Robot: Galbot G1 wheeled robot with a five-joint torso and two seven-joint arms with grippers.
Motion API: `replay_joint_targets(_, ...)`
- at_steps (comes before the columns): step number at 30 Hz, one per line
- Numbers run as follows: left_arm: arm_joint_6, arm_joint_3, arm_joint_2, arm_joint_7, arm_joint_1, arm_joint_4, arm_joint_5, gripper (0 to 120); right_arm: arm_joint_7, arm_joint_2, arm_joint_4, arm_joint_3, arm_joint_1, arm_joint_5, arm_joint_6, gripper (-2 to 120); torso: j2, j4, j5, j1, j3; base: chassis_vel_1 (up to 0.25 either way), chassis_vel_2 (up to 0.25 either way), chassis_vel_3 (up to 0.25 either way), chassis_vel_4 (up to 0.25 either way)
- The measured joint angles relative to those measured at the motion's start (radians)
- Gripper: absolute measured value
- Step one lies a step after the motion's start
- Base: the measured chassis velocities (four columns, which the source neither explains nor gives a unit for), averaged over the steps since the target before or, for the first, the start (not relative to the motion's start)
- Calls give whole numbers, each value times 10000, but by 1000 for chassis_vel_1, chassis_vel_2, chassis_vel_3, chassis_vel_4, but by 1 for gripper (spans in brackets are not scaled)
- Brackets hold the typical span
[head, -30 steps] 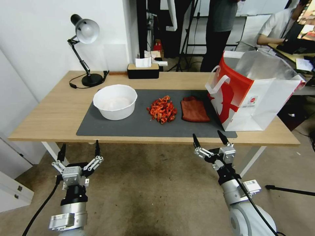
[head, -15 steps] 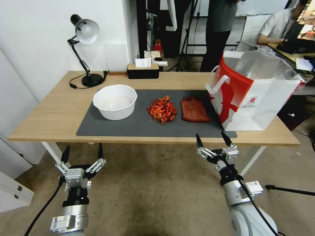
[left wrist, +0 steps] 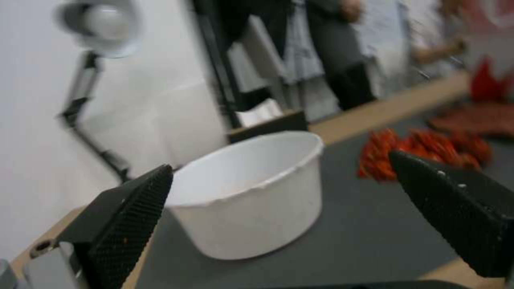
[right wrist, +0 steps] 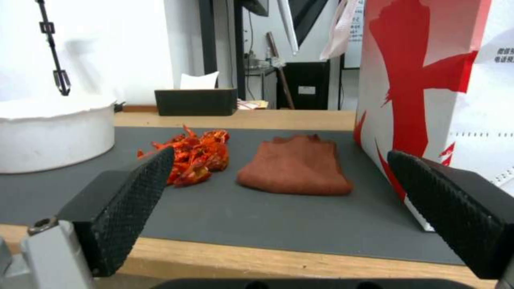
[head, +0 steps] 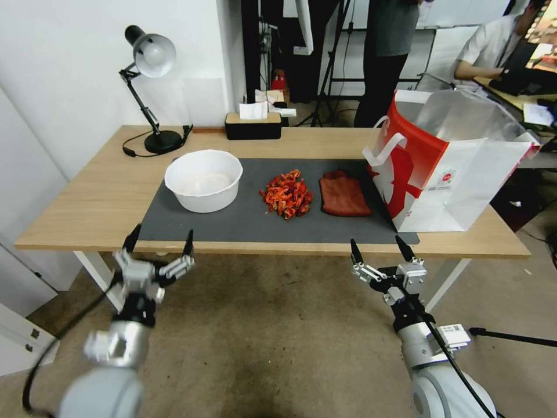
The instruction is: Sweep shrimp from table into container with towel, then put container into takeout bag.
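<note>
Since the earlier frames, the left gripper (head: 158, 244) has risen and swung toward 12 o'clock, its tips now at the near edge of the table (head: 87, 209); the right gripper (head: 380, 251) has drifted only slightly toward 4 o'clock. Both sets of jaws stand spread wide, holding nothing.

On the dark mat (head: 232, 223), the items lie in a row from 9 to 3 o'clock: the container (head: 203, 180), the shrimp (head: 286, 194), the towel (head: 344, 196), then the takeout bag (head: 447, 168), which stands just beside the towel.

Key relation: the towel lies at about 11 o'clock from the right gripper, past the table edge, and the right wrist view shows it squarely between that gripper's fingers (right wrist: 120, 208). Its long axis runs roughly 12 to 6. The right arm is plainly the nearer one. The container lies at about 1 o'clock from the left gripper and is framed between its fingers (left wrist: 128, 224).

Clearance, as judged: open mat lies before the towel on the near side; the bag wall crowds its 3 o'clock flank, so approach room is tighter there. The sweep path toward 9 o'clock, towel to shrimp to container, is unobstructed.
</note>
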Motion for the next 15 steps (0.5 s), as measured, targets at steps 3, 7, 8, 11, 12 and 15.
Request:
replay_joint_targets(3, 134, -69, 1599, 744, -512, 415, -373, 100, 2, -15, 22, 26, -90, 3, 97, 100, 0, 5, 7, 1, 0, 0, 0, 0, 0)
replay_joint_targets(7, 243, 18, 3016, 1145, -1170, 729, -866, 100, 3, 40, 56, 31, -205, 3, 220, 100, 1, 3, 11, 0, 0, 0, 0, 0, 0)
replay_joint_targets(8, 338, 171, 3773, 1690, -1883, 1031, -1118, 100, 11, 120, 67, 24, -254, 1, 267, 100, 0, -1, 7, 1, 0, 0, 0, 0, 0)
replay_joint_targets(11, 697, 402, 4611, 2796, -2805, 1351, -1372, 100, 20, 181, 71, -19, -231, -11, 285, 100, 0, -1, 10, 2, 0, 0, 0, 0, 0)
replay_joint_targets(12, 763, 471, 4762, 3016, -2966, 1413, -1407, 100, 20, 181, 71, -23, -221, -14, 290, 100, 0, 3, 10, 1, 0, 0, 0, 0, 0)
replay_joint_targets(15, 1045, 1204, 5550, 4124, -3874, 1787, -1325, 100, 24, 185, 71, 3, -275, -25, 367, 100, 0, 5, 7, 1, 0, 0, 0, 0, 0)
